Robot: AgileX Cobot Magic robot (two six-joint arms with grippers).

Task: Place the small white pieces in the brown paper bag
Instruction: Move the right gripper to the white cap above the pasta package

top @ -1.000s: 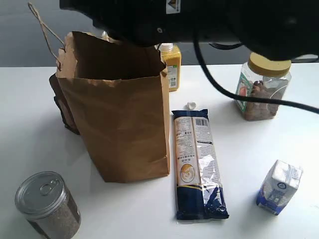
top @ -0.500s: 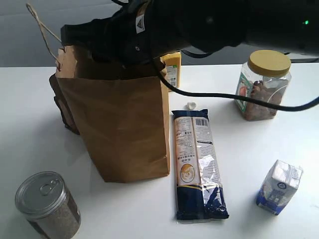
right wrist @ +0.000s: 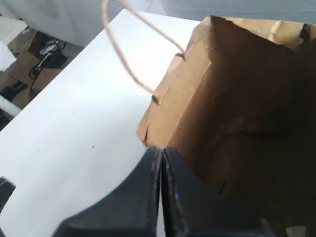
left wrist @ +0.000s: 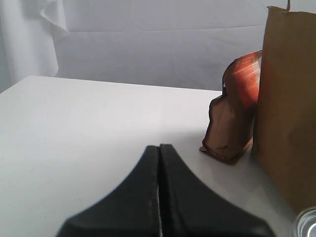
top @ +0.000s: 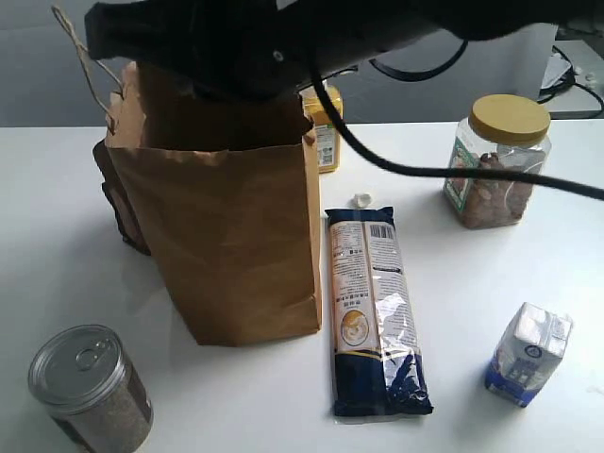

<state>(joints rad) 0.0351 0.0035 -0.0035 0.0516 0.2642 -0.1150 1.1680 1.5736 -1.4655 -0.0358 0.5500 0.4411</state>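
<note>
The brown paper bag [top: 222, 226] stands upright at the left of the table, its cord handle [top: 85, 61] sticking up. One small white piece [top: 360, 199] lies on the table just beyond the far end of the pasta pack; other white pieces show inside the bag. My right arm [top: 264, 47] reaches across above the bag's mouth. In the right wrist view my right gripper [right wrist: 161, 150] is shut at the rim of the bag [right wrist: 237, 98], with nothing showing between its fingers. My left gripper [left wrist: 159, 148] is shut and empty, well above the table beside the bag [left wrist: 291, 98].
A dark pouch [left wrist: 232, 118] leans against the bag's far side. A pasta pack [top: 373, 311], a blue-and-white carton [top: 528, 354], a yellow-lidded jar [top: 495, 160], a yellow bottle [top: 326, 127] and a metal-lidded can [top: 90, 387] stand around.
My right arm has swung further left across the top of the bag. The white piece and the other items have not moved.
</note>
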